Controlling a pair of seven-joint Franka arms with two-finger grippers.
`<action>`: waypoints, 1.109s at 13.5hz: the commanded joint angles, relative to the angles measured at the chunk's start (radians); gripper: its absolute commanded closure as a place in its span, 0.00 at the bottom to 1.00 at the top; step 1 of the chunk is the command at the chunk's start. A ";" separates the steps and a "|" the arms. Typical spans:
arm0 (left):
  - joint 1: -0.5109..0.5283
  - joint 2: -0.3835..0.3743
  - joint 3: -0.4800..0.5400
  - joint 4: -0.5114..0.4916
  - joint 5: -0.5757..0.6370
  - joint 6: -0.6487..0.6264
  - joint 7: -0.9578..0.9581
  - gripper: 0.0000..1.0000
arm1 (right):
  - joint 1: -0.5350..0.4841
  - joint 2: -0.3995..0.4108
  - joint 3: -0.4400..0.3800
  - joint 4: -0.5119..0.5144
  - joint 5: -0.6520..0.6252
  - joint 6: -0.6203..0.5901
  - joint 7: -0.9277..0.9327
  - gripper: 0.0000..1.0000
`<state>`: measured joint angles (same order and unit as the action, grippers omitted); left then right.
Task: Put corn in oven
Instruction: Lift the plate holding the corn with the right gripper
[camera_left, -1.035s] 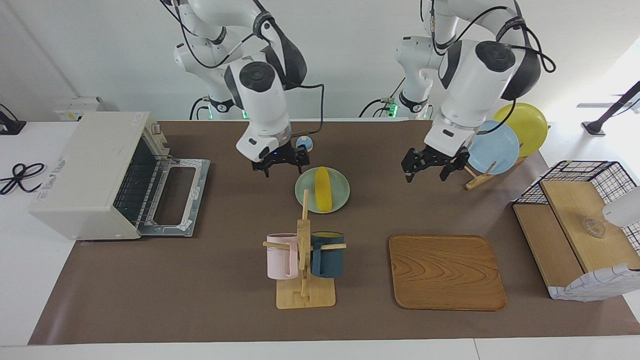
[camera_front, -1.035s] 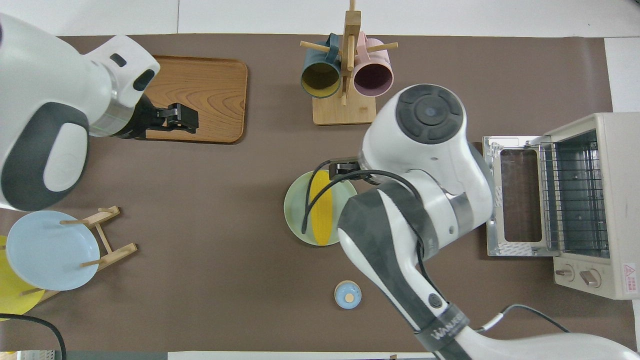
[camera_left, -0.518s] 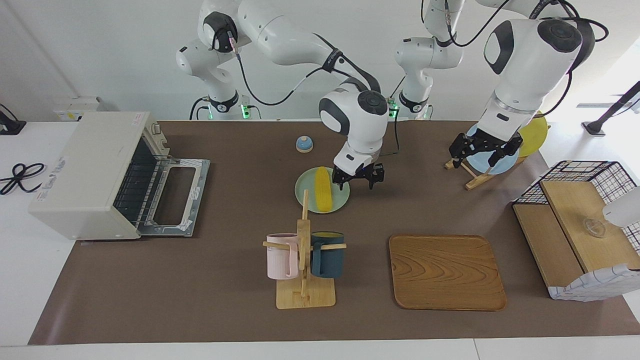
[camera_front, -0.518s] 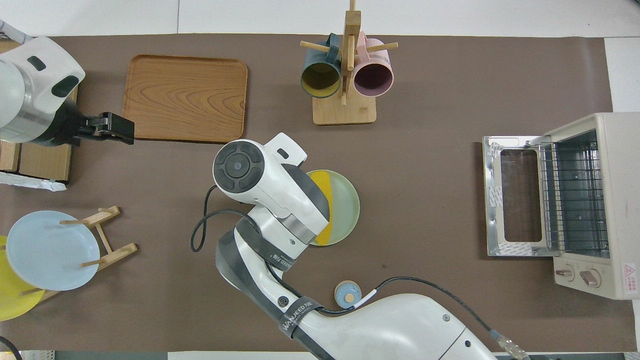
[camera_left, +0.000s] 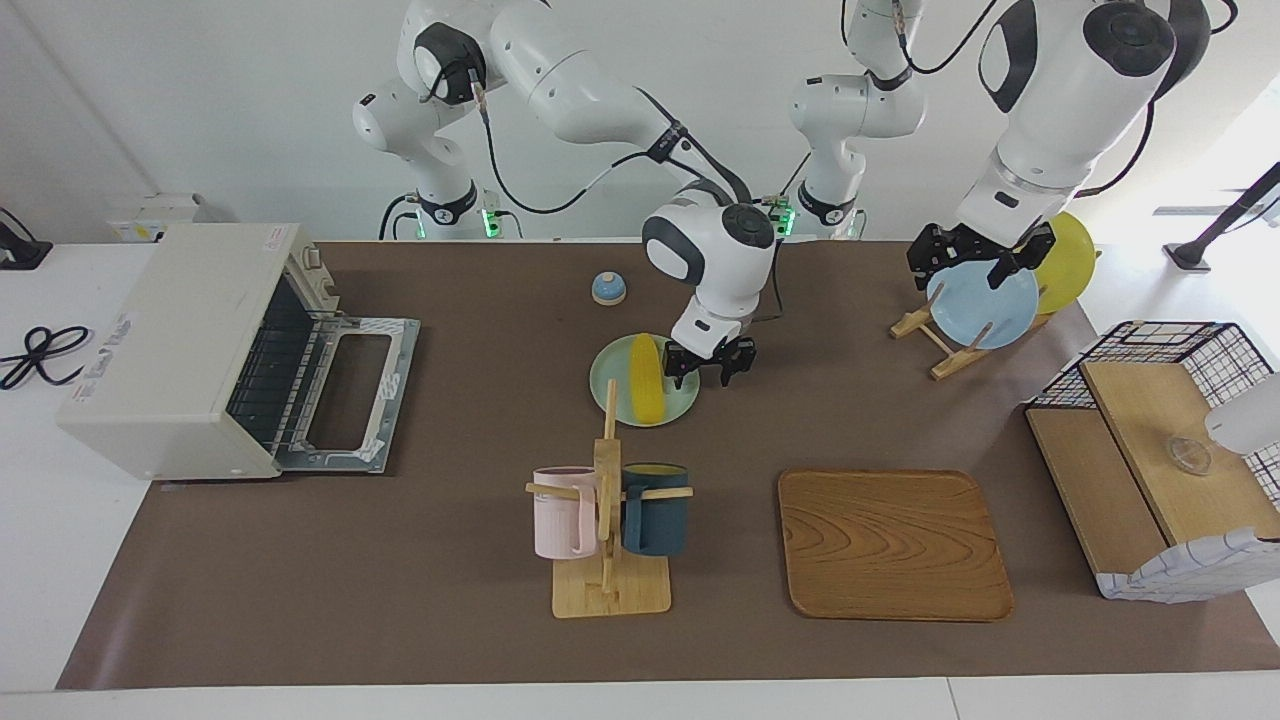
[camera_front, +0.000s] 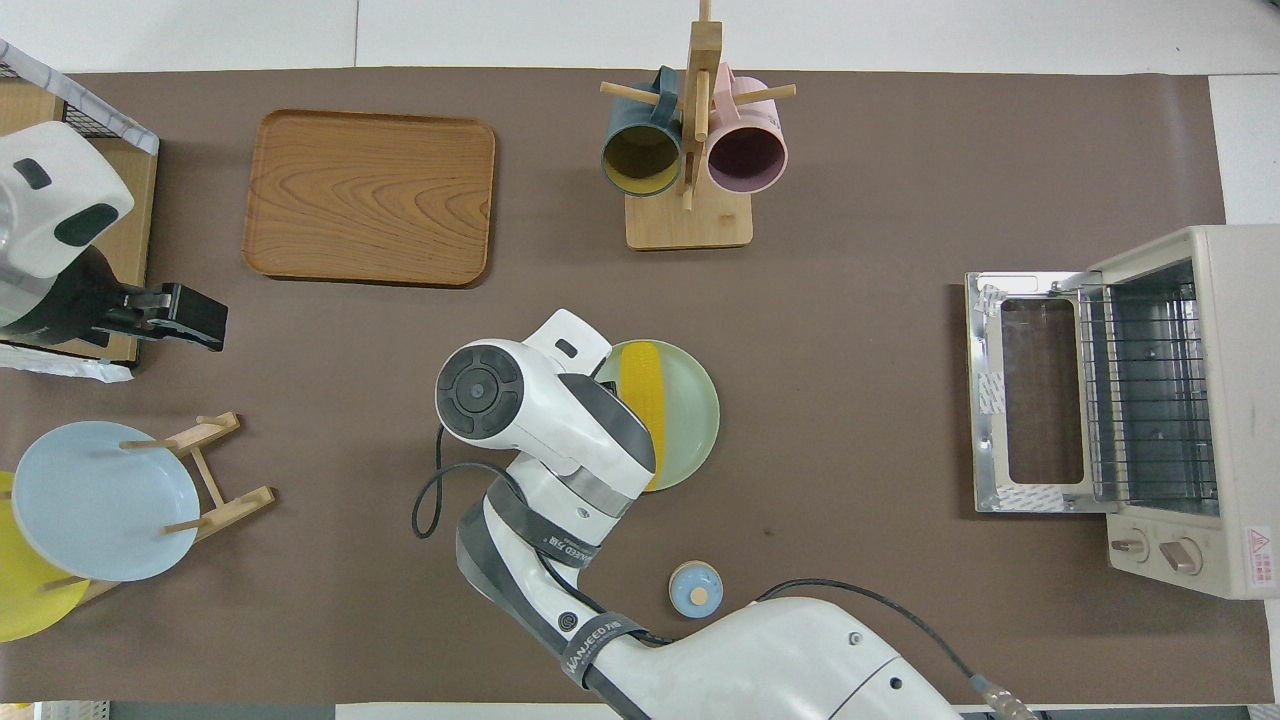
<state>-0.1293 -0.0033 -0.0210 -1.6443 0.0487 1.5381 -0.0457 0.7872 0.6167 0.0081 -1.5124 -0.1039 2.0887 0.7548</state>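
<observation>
The yellow corn (camera_left: 645, 378) lies on a pale green plate (camera_left: 684, 405) in the middle of the table, also seen from overhead as corn (camera_front: 645, 385) on the plate (camera_front: 700, 400). My right gripper (camera_left: 704, 374) hangs low over the plate's edge toward the left arm's end, right beside the corn, fingers apart with nothing between them; overhead its own wrist hides it. The cream oven (camera_left: 170, 340) stands at the right arm's end with its door (camera_left: 350, 400) dropped open and the rack showing (camera_front: 1140, 400). My left gripper (camera_left: 962, 270) waits open above the plate rack.
A mug rack (camera_left: 608, 520) with a pink and a dark blue mug stands farther from the robots than the plate. A wooden tray (camera_left: 890, 545), a blue plate (camera_left: 985, 305) and yellow plate (camera_left: 1065, 260) on a rack, a wire basket (camera_left: 1160, 450) and a small blue knob (camera_left: 608, 288) are also here.
The right arm swung from the oven side of the plate across to its other side and came down beside the corn. The left gripper drew back and up over the plate rack.
</observation>
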 joint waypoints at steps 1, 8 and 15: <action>0.037 -0.018 -0.010 -0.022 0.019 0.002 0.023 0.00 | 0.009 -0.057 0.000 -0.089 -0.019 0.025 -0.006 0.47; 0.053 -0.021 -0.010 -0.063 -0.064 0.117 0.012 0.00 | 0.011 -0.077 -0.002 -0.126 -0.043 -0.008 -0.015 1.00; 0.054 -0.021 -0.008 -0.065 -0.064 0.123 0.020 0.00 | -0.038 -0.101 -0.016 0.003 -0.171 -0.292 -0.132 1.00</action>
<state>-0.0881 -0.0031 -0.0227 -1.6796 0.0003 1.6344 -0.0361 0.7820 0.5426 -0.0121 -1.5097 -0.2442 1.8491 0.6599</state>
